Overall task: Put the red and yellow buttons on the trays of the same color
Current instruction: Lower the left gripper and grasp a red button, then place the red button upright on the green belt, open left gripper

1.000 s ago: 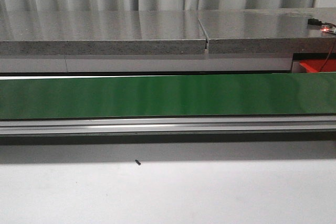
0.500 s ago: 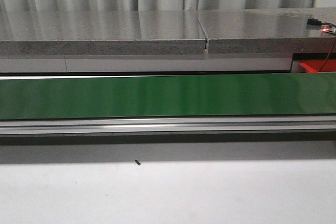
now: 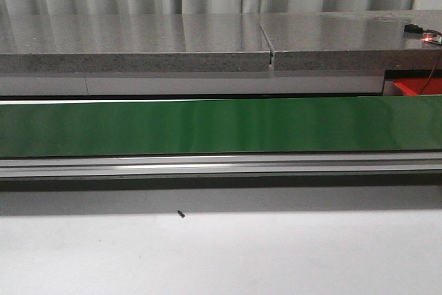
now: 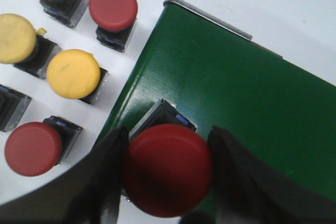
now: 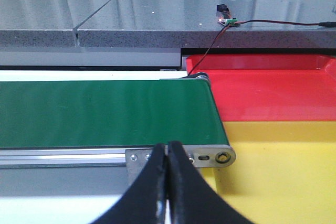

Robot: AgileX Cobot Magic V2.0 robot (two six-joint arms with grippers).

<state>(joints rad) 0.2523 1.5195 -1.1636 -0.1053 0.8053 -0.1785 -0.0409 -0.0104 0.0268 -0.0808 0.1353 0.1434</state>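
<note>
The left hand (image 4: 168, 174) is clamped on a red button (image 4: 168, 169), one dark finger (image 4: 107, 182) on each side of the wide domed cap, and holds it over the near end of the green conveyor belt (image 4: 231, 93). The step in hand looks like setting this button down on the belt so it can ride toward the trays. To do it well, lower it straight so the square black base lands flat and fully on the green surface, clear of the belt's edge and its metal end rail (image 4: 210, 17); then part the fingers evenly, so neither one drags the cap sideways and tips it.

The button has a smooth, matte red mushroom cap, much broader than the dark body under it, so it is top-heavy and could topple if released tilted. Beside the belt, on the white tabletop (image 4: 294, 3), more wait: three yellow buttons (image 4: 73, 73) and two further red ones (image 4: 113, 6), all upright and apart from one another.

The right hand (image 5: 167, 182) has its fingers pressed together with nothing between them, poised by the belt's far end, where the red tray (image 5: 273, 90) lies just behind the yellow tray (image 5: 283, 171). Both trays look bare in what shows
</note>
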